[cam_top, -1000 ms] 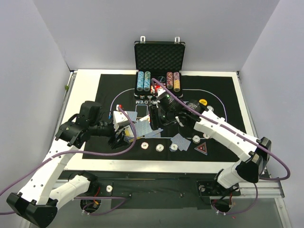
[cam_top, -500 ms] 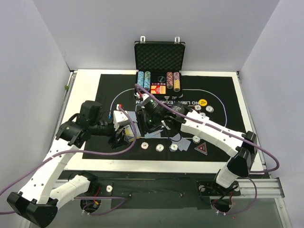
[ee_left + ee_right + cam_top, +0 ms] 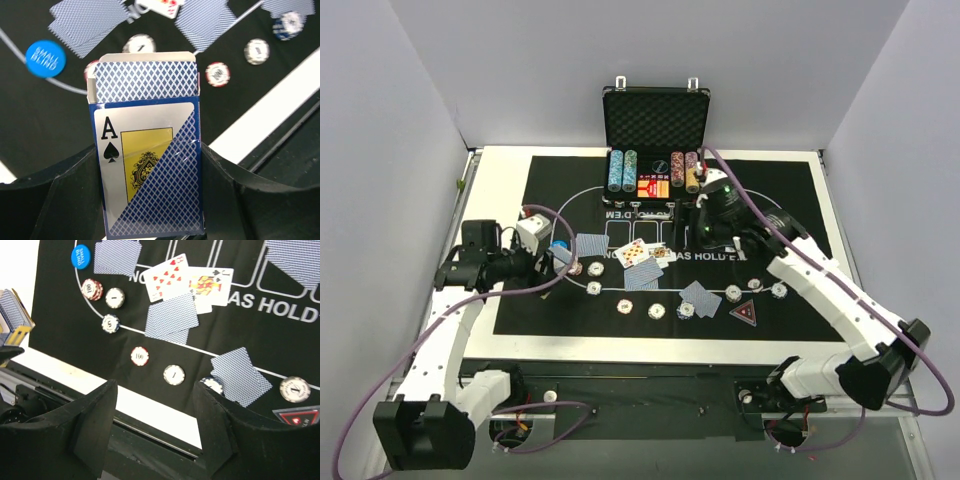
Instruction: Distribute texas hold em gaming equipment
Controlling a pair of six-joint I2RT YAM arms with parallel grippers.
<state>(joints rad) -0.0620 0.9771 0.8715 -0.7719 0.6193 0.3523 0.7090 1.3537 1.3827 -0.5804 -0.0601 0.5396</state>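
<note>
Holding: the left gripper (image 3: 148, 152) is clamped on an upright deck box (image 3: 145, 85), one finger against each long side.
Box face: an ace of spades faces the wrist camera. The top flap stands open, with blue-patterned card backs showing above the face.
Past the left fingertips: a blue SMALL BLIND disc (image 3: 45, 58) lies up and to the left, on the black mat (image 3: 30, 115). A red-rimmed chip (image 3: 217, 74) lies to the right.
Hidden by the box: another red-edged chip peeks out behind its upper left corner, too covered to read.
Right gripper (image 3: 156, 390): fingers spread wide, nothing between them, hanging above the mat.
Ahead of the right fingertips: a white chip marked 1 (image 3: 174, 375) shows in the gap between them, and a red chip marked 100 (image 3: 140, 356) just beyond the left finger.
Further ahead: a face-down card (image 3: 172, 317) overlaps a hearts card (image 3: 169, 277) and a jack (image 3: 212, 286), both face up.
Right of the right gripper: two overlapping face-down cards (image 3: 241, 376) have a blue-striped chip (image 3: 211, 384) at their edge.
Cut off: the black-red triangular marker (image 3: 297, 417) runs out of the frame's lower right corner.
Top view: the right arm's own body hides its fingers; the open chip case (image 3: 655, 125) stands beyond it.
</note>
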